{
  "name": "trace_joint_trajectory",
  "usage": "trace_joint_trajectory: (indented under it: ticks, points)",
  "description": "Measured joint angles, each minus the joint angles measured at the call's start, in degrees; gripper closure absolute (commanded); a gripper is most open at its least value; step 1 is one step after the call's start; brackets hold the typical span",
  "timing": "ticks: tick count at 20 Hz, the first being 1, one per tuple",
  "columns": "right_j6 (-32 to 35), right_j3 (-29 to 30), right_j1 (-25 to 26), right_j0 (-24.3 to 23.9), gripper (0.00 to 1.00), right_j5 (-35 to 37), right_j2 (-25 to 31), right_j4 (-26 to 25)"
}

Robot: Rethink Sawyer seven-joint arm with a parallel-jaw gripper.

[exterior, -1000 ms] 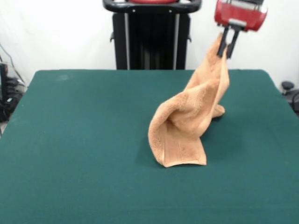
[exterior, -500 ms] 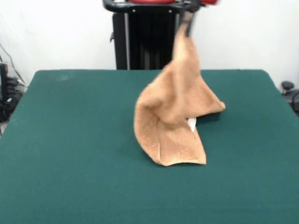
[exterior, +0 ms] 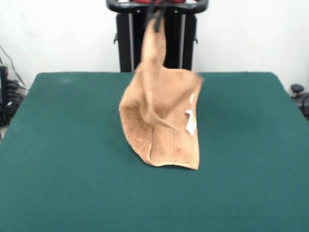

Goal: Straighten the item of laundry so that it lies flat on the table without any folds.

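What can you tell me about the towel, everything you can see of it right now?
The towel is orange-tan terry cloth with a woven band near its lower edge and a white tag on its right side. The gripper pinches one corner and holds it high, so the cloth hangs as a draped, folded cone. Only its lower edge rests on the green table, roughly mid-table.

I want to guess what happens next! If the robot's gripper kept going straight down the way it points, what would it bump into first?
The gripper points down and is shut on the towel, so it would meet more towel first, then probably the green table underneath; depth is hard to judge.
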Motion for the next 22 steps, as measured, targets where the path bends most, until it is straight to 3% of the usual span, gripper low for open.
trace_joint_trajectory:
  ticks: [4,11,17,22]
  points:
    - [0.0,-1.9,0.5,8.9,1.0,3.1,-2.0,0.0]
    - [0.3,-7.3,2.7,19.4,1.0,11.9,-4.1,1.1]
    - [0.7,-10.9,5.6,21.8,1.0,14.2,-4.7,2.3]
    - [0.7,-10.8,7.2,18.1,1.0,10.7,-4.1,1.8]
